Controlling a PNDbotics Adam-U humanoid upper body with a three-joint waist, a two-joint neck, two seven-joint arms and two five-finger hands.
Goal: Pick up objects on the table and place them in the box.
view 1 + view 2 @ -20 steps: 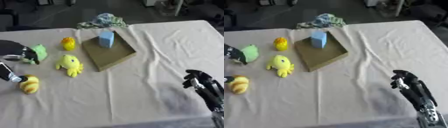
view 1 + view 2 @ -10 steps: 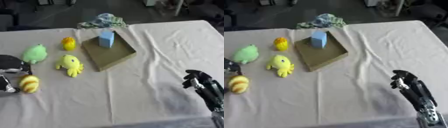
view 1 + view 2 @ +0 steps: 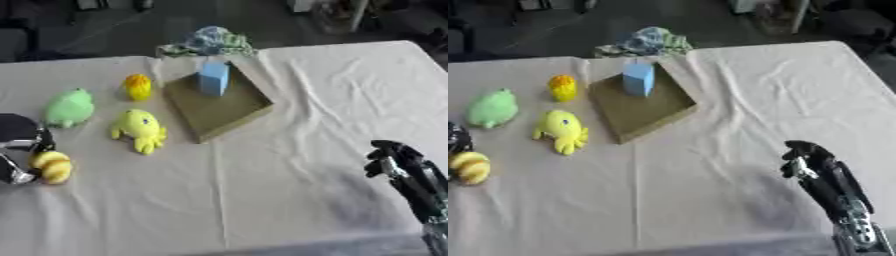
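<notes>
A shallow brown box [image 3: 229,109] lies at the table's middle back, with a blue block [image 3: 213,78] standing in its far corner. Left of it lie a small orange-yellow toy [image 3: 137,86], a green plush [image 3: 69,107] and a yellow octopus plush [image 3: 140,130]. A yellow-orange plush [image 3: 52,167] rests at the left edge. My left hand [image 3: 19,142] is right against that plush, partly cut off by the view's edge. My right hand [image 3: 811,162] rests at the lower right, fingers up and relaxed, holding nothing.
A crumpled blue-green cloth [image 3: 208,41] lies at the table's far edge behind the box. The cream tablecloth [image 3: 289,150] is wrinkled. Dark floor and furniture show beyond the far edge.
My left hand has drawn back from the green plush toward the near left, ending at the yellow-orange plush. The green plush now shows whole. The right hand has not moved.
</notes>
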